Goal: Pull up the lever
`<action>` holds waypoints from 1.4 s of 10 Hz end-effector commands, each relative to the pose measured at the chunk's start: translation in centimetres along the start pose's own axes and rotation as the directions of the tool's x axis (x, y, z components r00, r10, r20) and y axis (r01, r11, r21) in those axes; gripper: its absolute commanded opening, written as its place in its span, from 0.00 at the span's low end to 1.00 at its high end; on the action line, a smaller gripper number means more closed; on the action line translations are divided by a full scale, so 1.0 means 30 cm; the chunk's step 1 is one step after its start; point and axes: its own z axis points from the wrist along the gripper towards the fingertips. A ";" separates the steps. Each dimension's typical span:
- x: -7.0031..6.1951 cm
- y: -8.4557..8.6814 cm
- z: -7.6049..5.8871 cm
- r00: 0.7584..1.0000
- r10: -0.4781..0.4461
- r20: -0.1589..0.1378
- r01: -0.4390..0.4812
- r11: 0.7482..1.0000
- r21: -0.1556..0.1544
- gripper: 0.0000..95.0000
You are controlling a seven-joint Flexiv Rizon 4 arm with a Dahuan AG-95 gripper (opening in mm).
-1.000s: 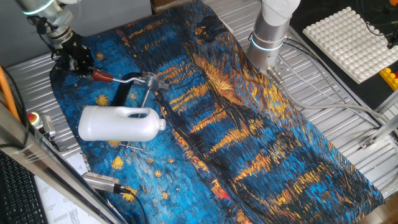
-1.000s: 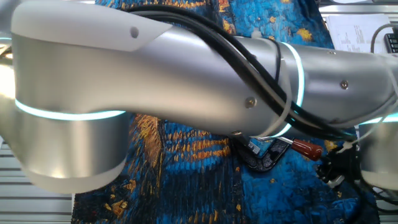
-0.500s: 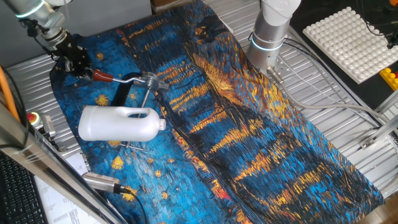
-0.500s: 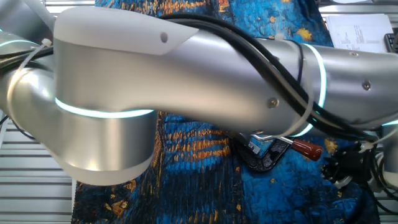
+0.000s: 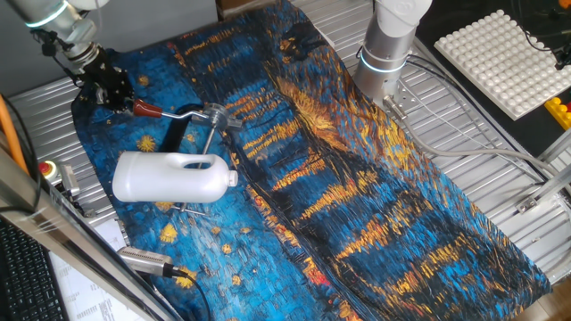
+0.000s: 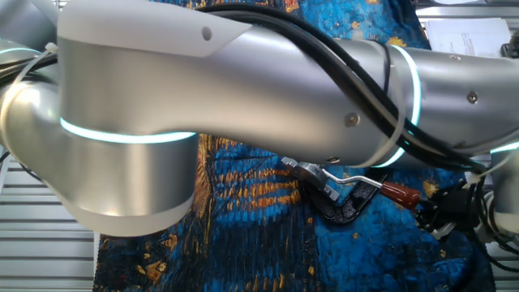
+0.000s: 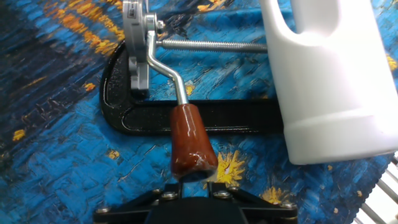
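The lever (image 7: 178, 99) lies low at the far left of the surface (image 5: 375, 205), its slim bent silver rod running from a bright metal hinge block down to a glossy red-brown tip (image 7: 189, 140), with the black cast base of the clamp (image 7: 205, 117) beneath it. The tool (image 5: 109, 82) sits right at the end of that tip; in the hand view its black body and finger tips show at the bottom edge, touching or just short of the rubbery end. Whether its jaws stand apart or have closed on the tip I cannot tell — the finger tips show at its end, with a small gap between them.

Likely risks, as I judge them: the tip is smooth, rounded and tapered, so a shallow hold at its very end could slide off once the rod swings upward. The clamp rests on a wrinkled blue-and-gold patterned cloth (image 5: 303, 169) — the whole fixture may drag or tilt rather than the hinge turning. The white plastic jug (image 5: 174, 176), smooth and light-looking, lies on its side just beside the clamp against its threaded screw (image 7: 211, 45), and could be nudged.
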 end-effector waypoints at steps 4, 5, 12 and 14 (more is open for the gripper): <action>-0.013 -0.004 -0.022 1.000 0.008 0.010 -0.008 1.000 -0.003 0.20; -0.016 -0.006 -0.024 1.000 0.011 0.010 -0.011 1.000 -0.004 0.20; -0.029 -0.011 -0.043 1.000 0.027 0.014 -0.026 0.999 -0.019 0.20; -0.036 -0.014 -0.057 1.000 0.028 0.014 -0.028 0.999 -0.019 0.20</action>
